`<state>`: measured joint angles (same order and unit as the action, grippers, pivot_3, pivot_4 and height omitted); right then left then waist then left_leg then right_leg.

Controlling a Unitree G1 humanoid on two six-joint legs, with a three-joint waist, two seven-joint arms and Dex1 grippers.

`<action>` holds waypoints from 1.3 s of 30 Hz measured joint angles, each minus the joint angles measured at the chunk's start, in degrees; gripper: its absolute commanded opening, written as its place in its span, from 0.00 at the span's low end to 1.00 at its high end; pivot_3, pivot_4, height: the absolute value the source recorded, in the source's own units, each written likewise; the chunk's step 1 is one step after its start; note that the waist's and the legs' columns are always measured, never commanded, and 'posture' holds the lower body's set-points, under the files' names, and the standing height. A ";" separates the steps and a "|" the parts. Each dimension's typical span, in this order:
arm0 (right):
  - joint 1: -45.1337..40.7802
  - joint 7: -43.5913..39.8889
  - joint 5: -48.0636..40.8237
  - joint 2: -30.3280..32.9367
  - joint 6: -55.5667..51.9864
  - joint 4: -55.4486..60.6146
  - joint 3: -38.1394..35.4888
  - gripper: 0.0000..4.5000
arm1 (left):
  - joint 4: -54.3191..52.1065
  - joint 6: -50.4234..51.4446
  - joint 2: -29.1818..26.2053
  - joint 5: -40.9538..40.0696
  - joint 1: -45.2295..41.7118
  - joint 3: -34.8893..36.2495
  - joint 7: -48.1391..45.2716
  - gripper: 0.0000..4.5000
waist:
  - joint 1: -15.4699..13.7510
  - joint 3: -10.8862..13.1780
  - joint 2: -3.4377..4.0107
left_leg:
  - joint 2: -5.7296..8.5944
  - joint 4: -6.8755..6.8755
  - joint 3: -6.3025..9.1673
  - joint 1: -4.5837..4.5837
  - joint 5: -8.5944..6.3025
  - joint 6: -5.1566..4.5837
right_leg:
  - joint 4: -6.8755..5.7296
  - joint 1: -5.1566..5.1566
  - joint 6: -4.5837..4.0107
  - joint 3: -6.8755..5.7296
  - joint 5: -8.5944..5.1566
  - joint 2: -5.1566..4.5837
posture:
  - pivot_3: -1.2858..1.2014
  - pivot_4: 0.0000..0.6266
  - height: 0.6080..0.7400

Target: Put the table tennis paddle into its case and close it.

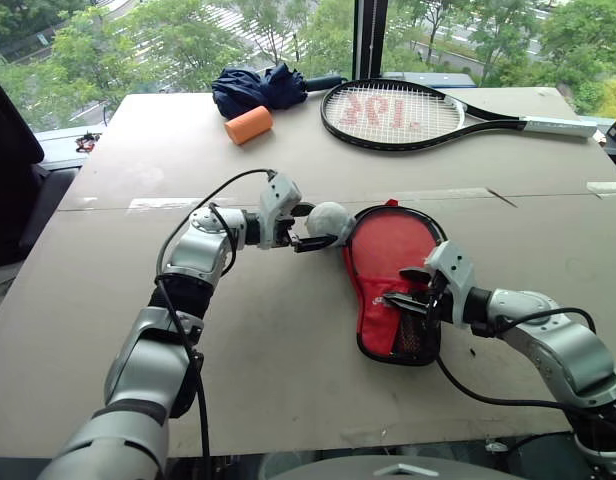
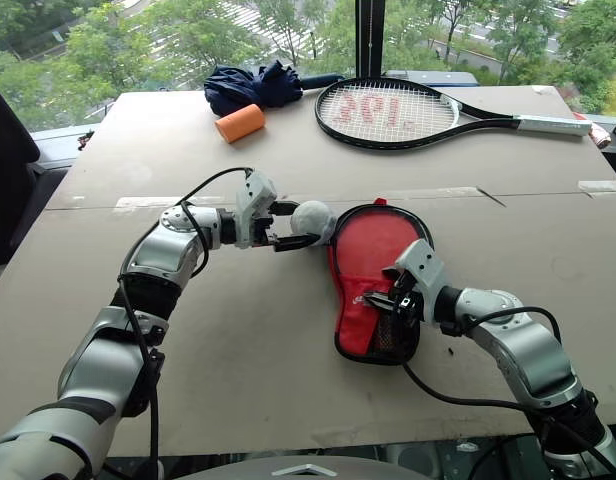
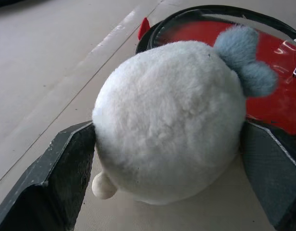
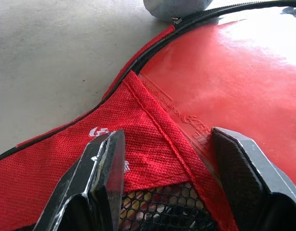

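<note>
While the paddle [image 4: 244,82] already lies inside the red case [image 1: 373,300] on the bench [image 1: 288,350] — its glossy red face showing through the clear panel — the closing step is in hand. The left claw [image 1: 310,228] is spread wide around the fuzzy ball charm [image 3: 167,120] at the case's top edge, with the fingers [image 3: 56,183] flanking the charm on both sides; a firm grip isn't clear. The right claw [image 1: 406,288] sits half open over the lower part of the case, straddling a red fabric fold beside the mesh pocket [image 4: 172,211], seemingly pinning it down, not clamped on anything. The zip edge [image 4: 153,50] looks unclosed near the charm. Next move likely calls for squeezing the charm and drawing it along the zip track — right claw steadying the case.
</note>
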<state>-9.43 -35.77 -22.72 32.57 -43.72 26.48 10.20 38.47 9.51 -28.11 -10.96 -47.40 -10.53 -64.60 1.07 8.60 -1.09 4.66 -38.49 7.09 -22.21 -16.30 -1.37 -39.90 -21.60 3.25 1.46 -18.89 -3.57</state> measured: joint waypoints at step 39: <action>0.86 1.26 6.17 -0.79 0.05 1.82 3.05 0.65 | 41.67 -16.78 29.10 26.17 -32.36 1.62 49.44 0.13 | -0.46 -0.34 -0.58 | 0.09 -0.39 0.20 -0.40 0.00 0.00 | -0.17 -0.13 0.02 -0.23 0.01 -0.04 | 0.52 0.24 1.00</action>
<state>-8.57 -34.51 -16.55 31.78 -43.67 28.30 13.26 80.14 -7.26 0.99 15.22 -79.76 -8.92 -15.16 0.60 8.26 -1.67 4.75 -38.88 7.29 -22.61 -16.30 -1.37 -40.07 -21.73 3.27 1.23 -18.88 -3.61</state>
